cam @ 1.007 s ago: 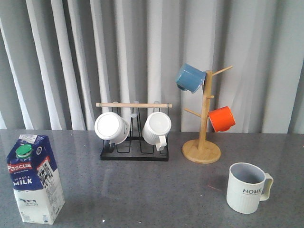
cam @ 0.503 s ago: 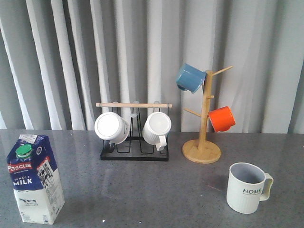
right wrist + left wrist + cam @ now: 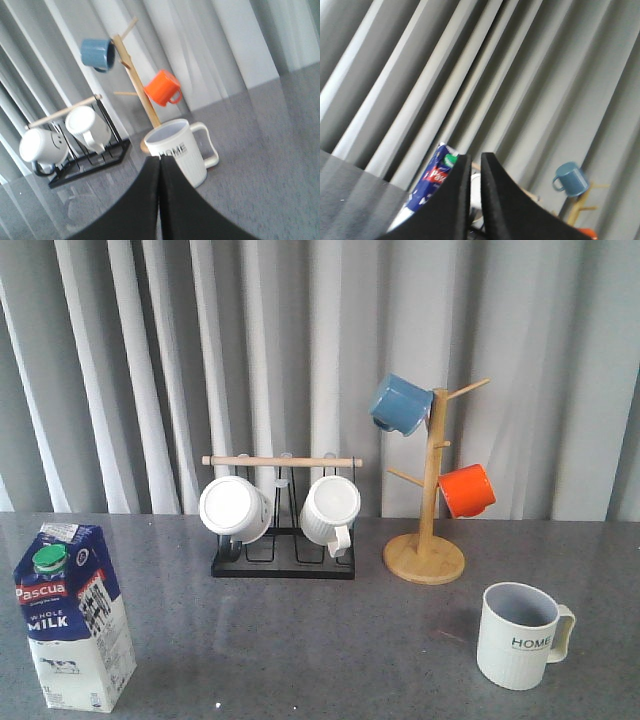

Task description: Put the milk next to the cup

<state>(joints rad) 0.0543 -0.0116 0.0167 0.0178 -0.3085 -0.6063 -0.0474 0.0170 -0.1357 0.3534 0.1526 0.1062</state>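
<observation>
Nothing has moved since the earlier frames: milk (image 3: 72,617) and cup (image 3: 522,634) sit exactly where they were, well apart.

Upright at the front left of the grey counter (image 3: 300,640), the milk is a tall carton with a slanted top and a green cap; the cup stands at the front right, handle turned right. I judge the carton fairly heavy if full, its card walls smooth and a little yielding, so the flat sides at mid-height look the best place to grip, below the sloped top. Too hard a squeeze could dent it. The left claw (image 3: 475,190) has its fingers nearly together with only a thin gap, holding nothing, the carton beyond them. The right claw (image 3: 160,192) is closed and empty, aimed at the cup.
</observation>
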